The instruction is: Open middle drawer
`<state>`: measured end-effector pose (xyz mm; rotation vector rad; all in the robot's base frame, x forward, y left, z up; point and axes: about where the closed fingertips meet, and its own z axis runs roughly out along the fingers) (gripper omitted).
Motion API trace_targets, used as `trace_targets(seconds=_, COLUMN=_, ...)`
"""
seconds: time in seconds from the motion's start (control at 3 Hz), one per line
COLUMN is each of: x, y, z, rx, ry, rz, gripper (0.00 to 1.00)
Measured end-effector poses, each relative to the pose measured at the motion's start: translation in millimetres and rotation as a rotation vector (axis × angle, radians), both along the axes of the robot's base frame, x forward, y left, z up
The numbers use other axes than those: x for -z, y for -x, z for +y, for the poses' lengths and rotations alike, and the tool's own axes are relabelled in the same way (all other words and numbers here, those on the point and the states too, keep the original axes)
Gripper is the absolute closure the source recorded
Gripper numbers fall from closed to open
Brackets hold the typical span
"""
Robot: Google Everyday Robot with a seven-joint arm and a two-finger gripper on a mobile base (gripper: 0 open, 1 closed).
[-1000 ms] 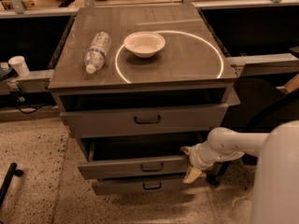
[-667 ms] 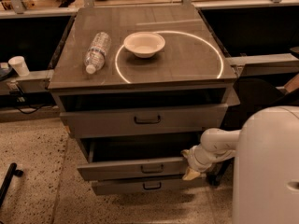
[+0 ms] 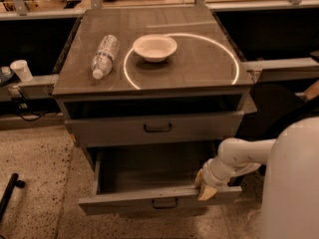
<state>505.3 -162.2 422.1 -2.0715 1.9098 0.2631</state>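
**Table top: one bottle, one bowl**

I see the table (image 3: 199, 78) carrying a plastic bottle (image 3: 104, 55) lying on its side at left. Just beside it, a white bowl (image 3: 155, 47) stands upright on a pale ring (image 3: 124, 72). My end effector (image 3: 205, 185) sits lower, at the middle drawer (image 3: 129, 201) front.

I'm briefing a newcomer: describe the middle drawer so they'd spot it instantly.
Find the grey cabinet with a bowl and bottle on top. Under its top drawer, the middle drawer juts far out, interior exposed, the gripper at its front's right end.
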Motion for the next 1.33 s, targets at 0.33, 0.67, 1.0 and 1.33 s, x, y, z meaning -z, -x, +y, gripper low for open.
trace_targets(seconds=0.33, x=0.0, y=0.0, z=0.0, rx=0.000, ry=0.000, rz=0.000, gripper=0.40)
trace_targets(seconds=0.67, x=0.0, y=0.0, z=0.0, rx=0.000, ry=0.000, rz=0.000, gripper=0.17)
trace_targets(seconds=1.0, x=0.0, y=0.0, z=0.0, rx=0.000, ry=0.000, rz=0.000, gripper=0.00)
trace_targets(seconds=1.33, x=1.5, y=3.3, z=0.4, rx=-0.018, ry=-0.030, rz=0.029, gripper=0.00)
